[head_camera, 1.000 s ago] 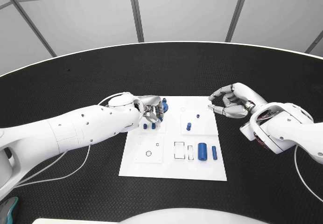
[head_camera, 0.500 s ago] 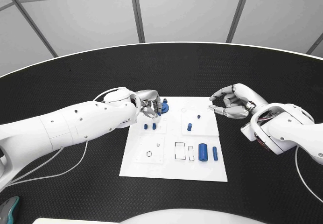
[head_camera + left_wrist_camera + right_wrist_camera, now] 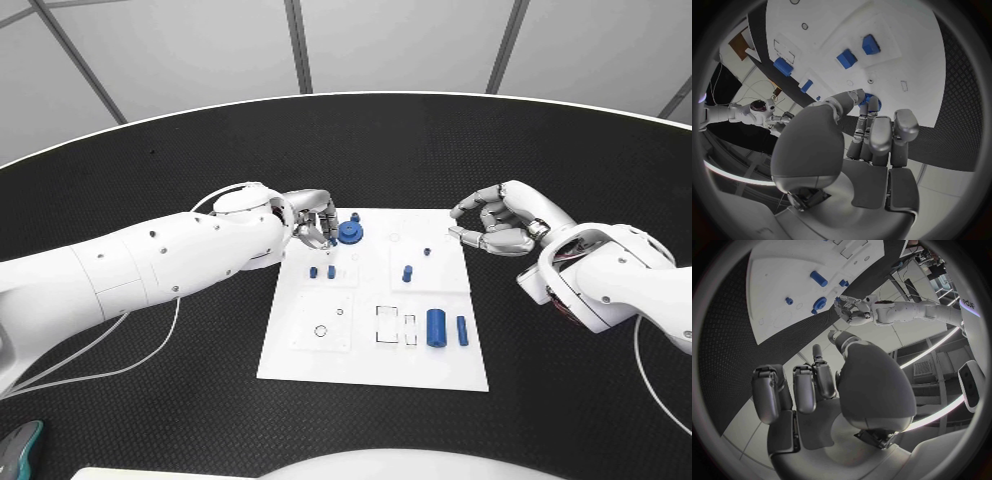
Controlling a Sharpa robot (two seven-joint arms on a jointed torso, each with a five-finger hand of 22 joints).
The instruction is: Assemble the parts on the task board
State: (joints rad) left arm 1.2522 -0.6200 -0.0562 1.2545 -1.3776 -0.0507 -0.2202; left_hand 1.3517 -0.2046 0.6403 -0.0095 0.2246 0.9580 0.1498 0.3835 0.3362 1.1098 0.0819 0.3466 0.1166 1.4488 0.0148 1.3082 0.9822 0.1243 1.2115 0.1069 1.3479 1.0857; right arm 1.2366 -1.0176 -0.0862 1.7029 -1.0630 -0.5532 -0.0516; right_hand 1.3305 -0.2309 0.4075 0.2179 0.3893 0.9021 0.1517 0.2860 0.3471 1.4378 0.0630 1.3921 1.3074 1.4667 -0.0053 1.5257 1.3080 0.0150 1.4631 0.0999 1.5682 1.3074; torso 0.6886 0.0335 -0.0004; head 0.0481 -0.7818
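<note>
**Inspector:** Report on the round blue plastic part first.

**Assessor:** It sits at the far left corner of the flat white task board, at the fingertips of the left hand. The left wrist view shows those fingertips beside it, so I judge it not pinched. A second ago the same hand was closer to the part. It has since drawn back toward the far edge, and the part has stayed in place.

**Inspector:** Seated or loose?

**Assessor:** I cannot tell whether it is in its socket or merely resting on the board. My reading is that the part is on the board, not held.

**Inspector:** Elsewhere on the board?

**Assessor:** Unchanged. A small blue peg stands near the board's middle, and a thick blue cylinder with a thin blue rod beside it lies toward the near right. These are not yet assembled.

**Inspector:** The other hand?

**Assessor:** The right hand hangs above the black textured surface just off the board's far right corner, fingers curled in on nothing. It has not moved.
</note>
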